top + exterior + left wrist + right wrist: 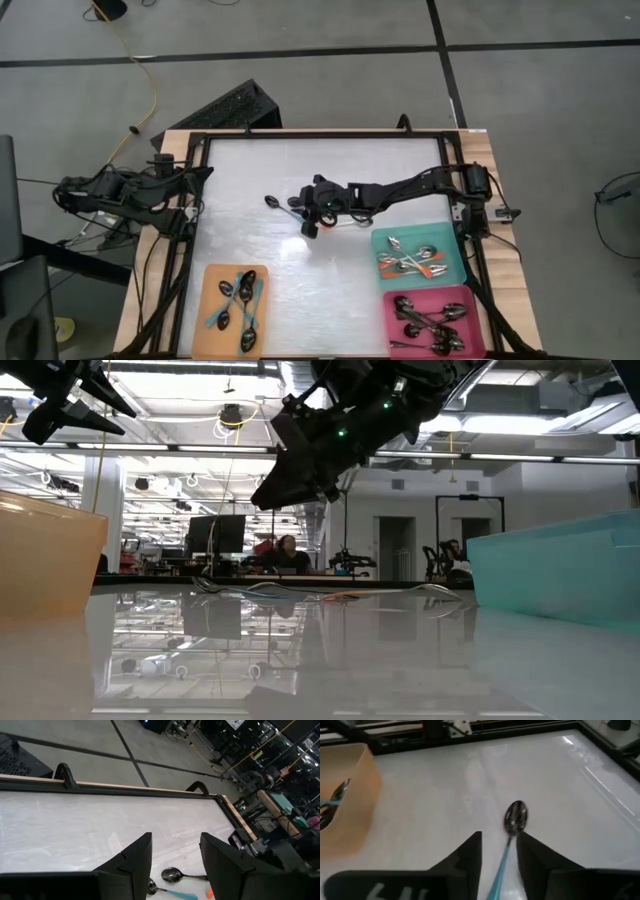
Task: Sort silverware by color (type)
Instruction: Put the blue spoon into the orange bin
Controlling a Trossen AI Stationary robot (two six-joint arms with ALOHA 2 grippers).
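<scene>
Near the tabletop's middle, the right gripper (499, 851) hangs with fingers parted above a teal-handled spoon (514, 820); left gripper (175, 857) waits released at the left edge

Table top (300, 170) white, smooth, semi-glossy, mirrors ceiling lights in low view; table border (478, 145) pale bare wood, matt; frame rails (320, 133) black metal; spoon (514, 820) bowl dark polished metal, shiny, teal handle looks plastic; orange tray (212, 285), teal tray (455, 262), pink tray (478, 310) smooth plastic, low sheen; orange tray wall translucent in low view; right gripper (499, 851) fingers matt black; floor grey, matt, concrete-like
</scene>
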